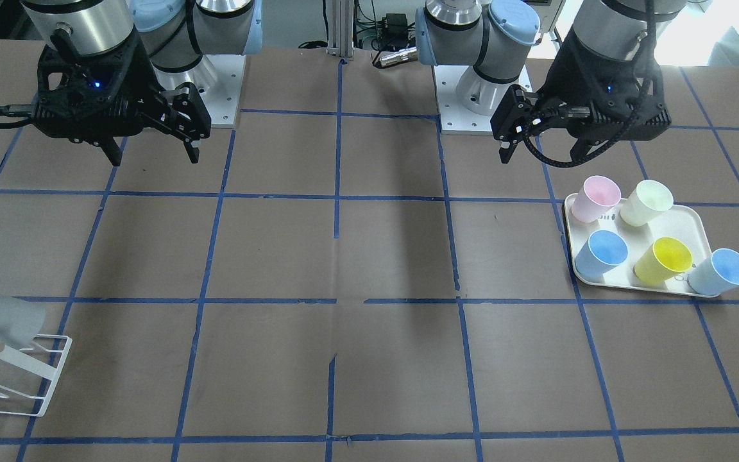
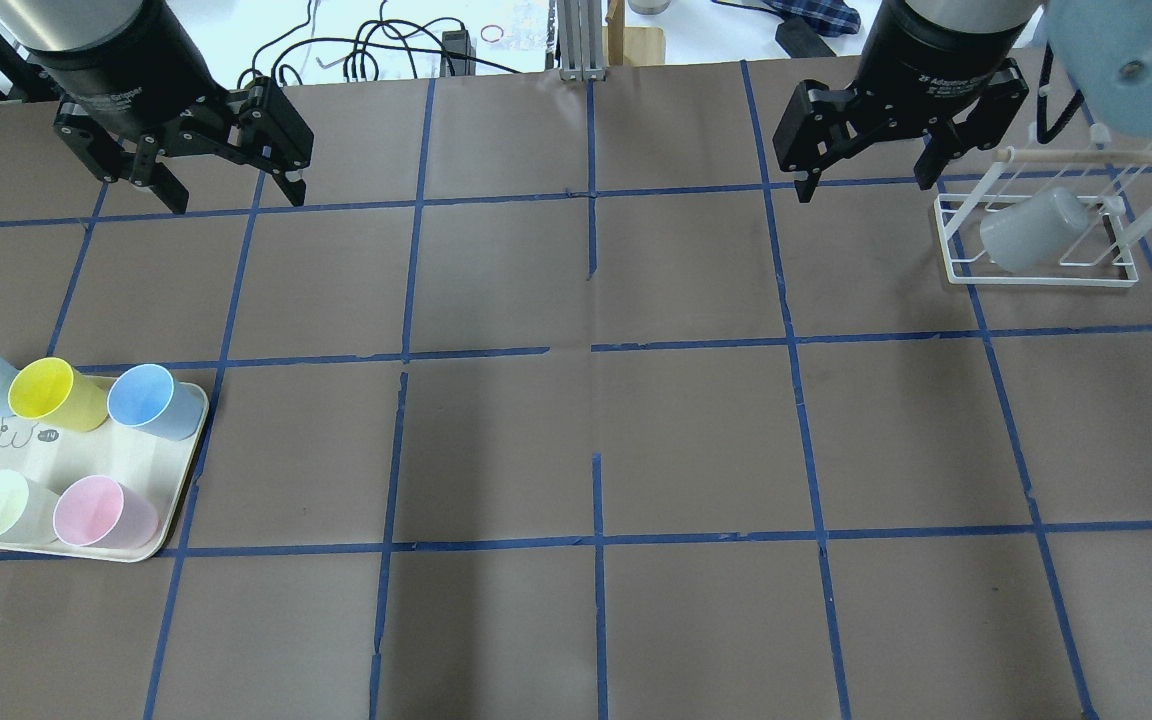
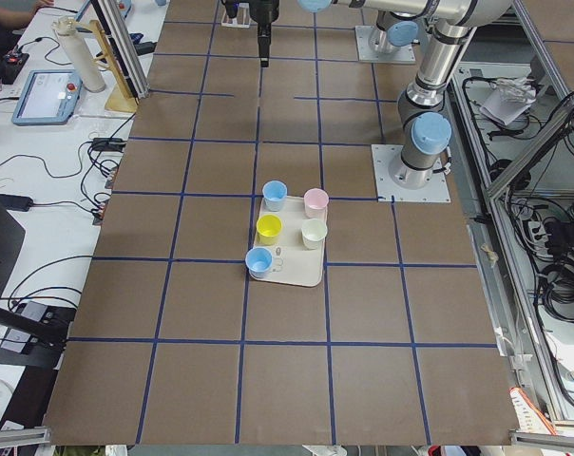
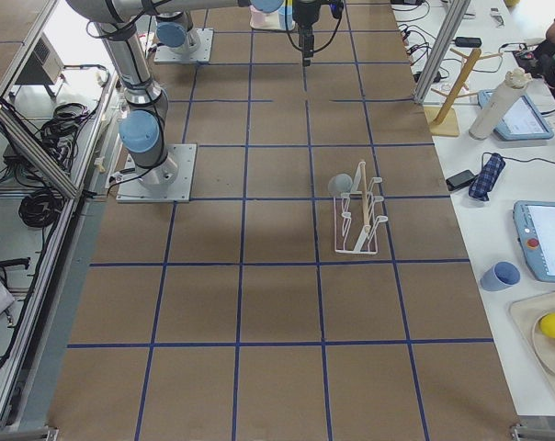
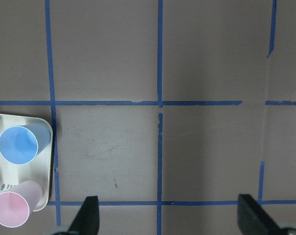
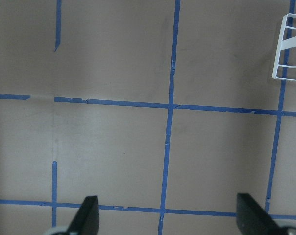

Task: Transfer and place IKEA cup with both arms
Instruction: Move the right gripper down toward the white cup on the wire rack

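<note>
**Grey cup on rack; both grippers wide, holding nothing**

Front-facing: wire rack point(image 1: 49, 378) at the near edge of the table point(image 1: 369, 256). The IKEA cup point(image 1: 2, 317) rests tilted on top of it. The right gripper point(image 1: 154, 157) and left gripper point(image 1: 541, 154) hang over the far side, jaws wide apart with nothing between them. A tray point(image 1: 690, 224) near the left gripper carries five pastel cups point(image 1: 662, 260).

Overhead: the cup on the rack is just beside the right gripper, and the tray is well apart on the left side.

Side views: rack, cup and tray stand mid-table.

Left wrist: fingers point(image 5: 89, 215) spread wide, tray corner at the edge.

Right wrist: fingers point(image 6: 89, 215) spread wide, rack corner at the edge.
</note>
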`<state>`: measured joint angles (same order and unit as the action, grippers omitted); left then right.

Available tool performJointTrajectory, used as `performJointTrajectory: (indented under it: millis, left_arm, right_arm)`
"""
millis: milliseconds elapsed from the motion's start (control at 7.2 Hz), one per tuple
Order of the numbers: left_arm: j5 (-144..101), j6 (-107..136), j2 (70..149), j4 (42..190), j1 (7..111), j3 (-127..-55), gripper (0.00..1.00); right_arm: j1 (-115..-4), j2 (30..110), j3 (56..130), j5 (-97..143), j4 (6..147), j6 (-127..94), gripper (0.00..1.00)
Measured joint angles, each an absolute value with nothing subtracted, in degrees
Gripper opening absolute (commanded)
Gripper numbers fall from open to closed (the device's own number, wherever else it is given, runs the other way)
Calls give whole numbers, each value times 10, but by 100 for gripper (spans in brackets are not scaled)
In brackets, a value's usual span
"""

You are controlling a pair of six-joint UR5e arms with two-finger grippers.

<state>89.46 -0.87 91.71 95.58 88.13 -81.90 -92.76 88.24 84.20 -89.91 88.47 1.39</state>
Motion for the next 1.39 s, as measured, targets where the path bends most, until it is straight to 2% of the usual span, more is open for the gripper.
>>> performJointTrajectory:
  millis: [833,1389]
  left_arm:
    - [895,-7,917,955,882,-821,100]
    - [895,-7,917,955,882,-821,100]
  right_arm:
    - [-905,881,837,-904,887,33,100]
    - [-780,877,840,-902,889,146,100]
